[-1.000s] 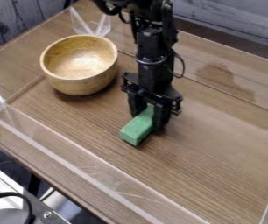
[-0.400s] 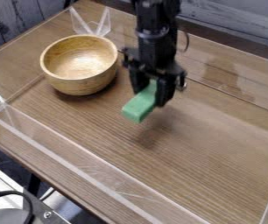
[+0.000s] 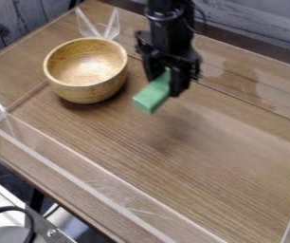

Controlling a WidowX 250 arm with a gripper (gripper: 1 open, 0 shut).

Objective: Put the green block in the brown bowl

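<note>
The green block (image 3: 154, 96) hangs tilted in the air above the wooden table, a bright green bar with its lower end pointing toward the front left. My gripper (image 3: 170, 84) points down from the black arm and is shut on the block's upper end. The brown bowl (image 3: 85, 69) stands on the table to the left of the gripper, round, light wood, with nothing inside. A small gap separates the block from the bowl's right rim.
The wooden table (image 3: 186, 161) is ringed by a low clear plastic wall (image 3: 59, 157) along the front and left. A dark cable (image 3: 11, 226) lies off the table at the bottom left.
The gripper has lifted the green block off the table and carried it up and slightly back toward the bowl's side. The bowl has stayed put.
</note>
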